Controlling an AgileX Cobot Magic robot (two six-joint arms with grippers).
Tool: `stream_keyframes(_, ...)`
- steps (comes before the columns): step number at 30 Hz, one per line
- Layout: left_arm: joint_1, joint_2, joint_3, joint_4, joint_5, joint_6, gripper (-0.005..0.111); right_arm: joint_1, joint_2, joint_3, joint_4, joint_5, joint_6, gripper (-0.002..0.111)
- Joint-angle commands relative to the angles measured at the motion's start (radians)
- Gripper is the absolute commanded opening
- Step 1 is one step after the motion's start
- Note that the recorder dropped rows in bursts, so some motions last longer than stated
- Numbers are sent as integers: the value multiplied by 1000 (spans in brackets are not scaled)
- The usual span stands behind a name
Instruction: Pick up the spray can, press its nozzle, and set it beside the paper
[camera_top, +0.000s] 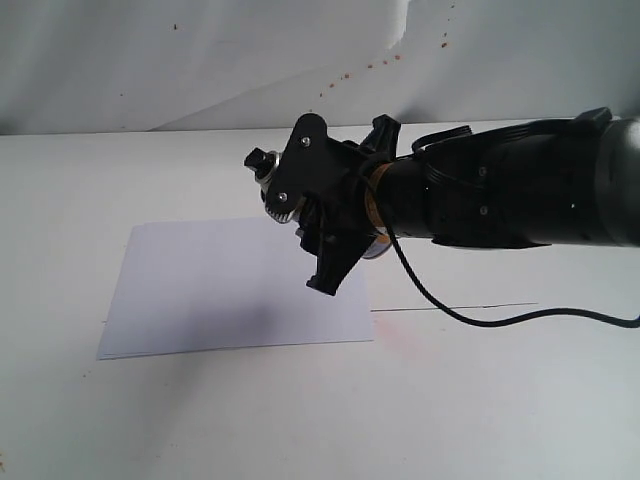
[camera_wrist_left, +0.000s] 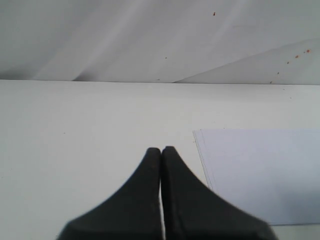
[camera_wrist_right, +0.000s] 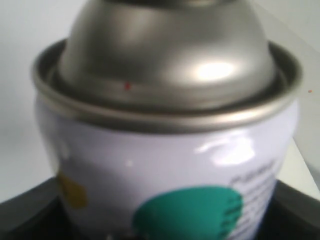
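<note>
My right gripper (camera_top: 303, 208) reaches in from the right and hangs above the right edge of the paper (camera_top: 230, 290), a flat white sheet on the table. It is shut on the spray can (camera_top: 277, 192). There only the can's black nozzle and silver shoulder stick out to the left. In the right wrist view the spray can (camera_wrist_right: 170, 165) fills the picture: silver shoulder, white body, a green dot and a yellow-orange dot, with a dark finger (camera_wrist_right: 30, 212) at each side. My left gripper (camera_wrist_left: 161, 150) is shut on nothing, low over bare table beside the paper (camera_wrist_left: 260, 175).
A wrinkled white backdrop sheet (camera_top: 200, 60) with small red specks hangs behind the white table (camera_top: 500, 400). A black cable (camera_top: 450, 312) droops from the right arm and runs out of the picture at the right edge. The left arm is out of the exterior view.
</note>
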Motion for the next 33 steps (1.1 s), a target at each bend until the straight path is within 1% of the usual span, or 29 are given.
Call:
stream_keyframes(1, 2, -4, 5, -1, -10, 0, 0, 2, -3, -16, 18, -7, -3, 0)
stream_keyframes(29, 2, -4, 5, -1, -10, -2, 0, 2, -3, -16, 42, -11, -3, 0)
stream_keyframes(31, 2, -4, 5, -1, -10, -2, 0, 0, -3, -16, 102, -4, -55, 0)
stream_keyframes(32, 2, -4, 5, -1, -10, -4, 0, 0, -3, -16, 209, 7, -201, 0)
stream_keyframes(33, 2, -4, 5, -1, -10, -4, 0, 0, -2, -16, 250, 10, -276, 0)
